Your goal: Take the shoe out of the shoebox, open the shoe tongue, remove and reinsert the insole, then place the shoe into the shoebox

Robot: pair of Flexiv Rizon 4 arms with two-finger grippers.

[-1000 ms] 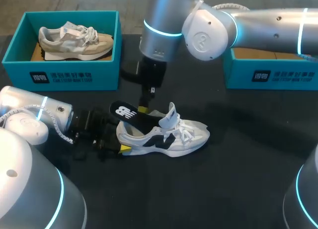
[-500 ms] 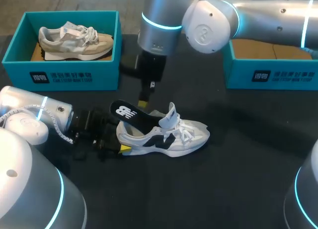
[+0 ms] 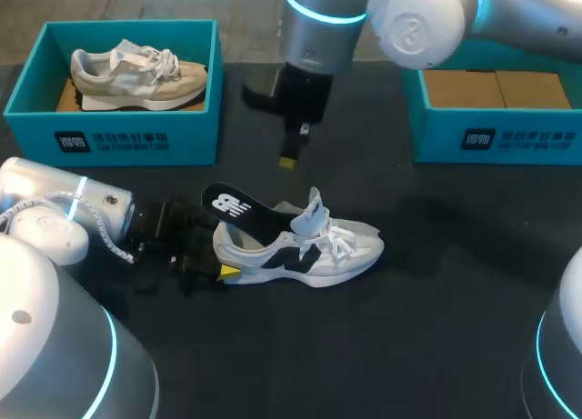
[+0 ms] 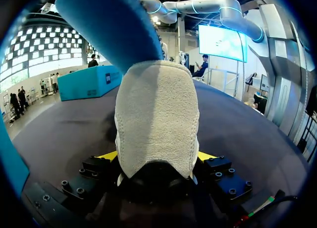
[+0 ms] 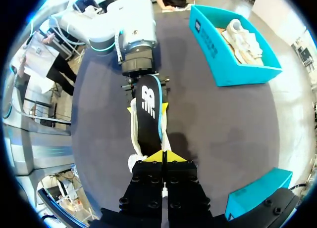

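Head view: the shoe (image 3: 300, 251) lay on the table (image 3: 436, 301), out of the shoebox (image 3: 509, 139), white and black, tongue (image 3: 314, 208) up, insole (image 3: 238, 210) jutting half out the back — reseating and boxing looked left to do. Left wrist view: the left gripper (image 4: 157, 156) pinched the fuzzy heel (image 4: 156, 114) from both sides; right wrist view: the right gripper (image 5: 163, 156) hung above the insole, fingers pressed together, empty.

You're looking at napped, suede-like cloth on the shoe (image 4: 156, 119) heel, a smooth insole (image 3: 238, 210), a matt table (image 3: 436, 328).
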